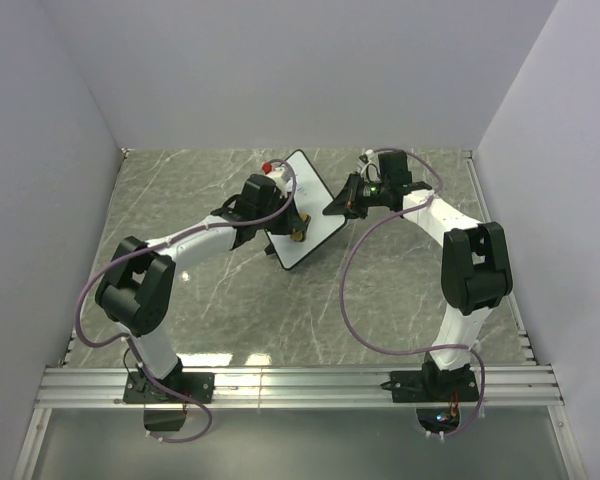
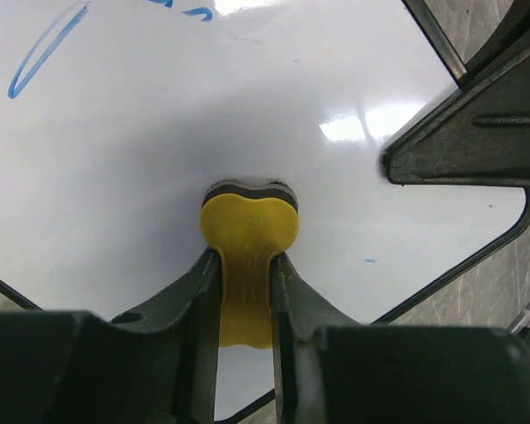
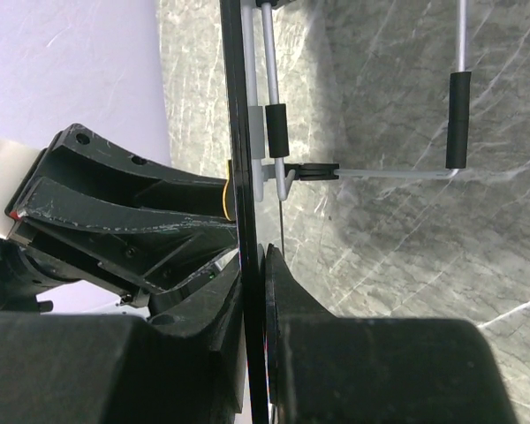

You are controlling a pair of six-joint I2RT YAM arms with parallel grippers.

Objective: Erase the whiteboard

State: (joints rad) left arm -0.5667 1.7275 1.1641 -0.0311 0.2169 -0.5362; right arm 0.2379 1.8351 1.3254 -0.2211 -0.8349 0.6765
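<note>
- The small flat white whiteboard (image 1: 305,215) with a thin black edge is tilted, toward the middle of the far edge of the grey marbled table (image 1: 210,310).
- The right gripper (image 3: 252,265) is clamped on the board's edge.
- The left gripper (image 2: 246,256) is closed on a yellow eraser piece (image 2: 247,231), which presses against the white face.
- A blue pen stroke (image 2: 44,53) marks the face, well apart from the eraser.

- Left arm (image 1: 195,240): white links, bulky black joint housings.
- Right arm (image 1: 430,212): same white and black.
- Mauve cable (image 1: 343,290) loops beside each arm.
- Left gripper (image 2: 246,256): matte black.
</note>
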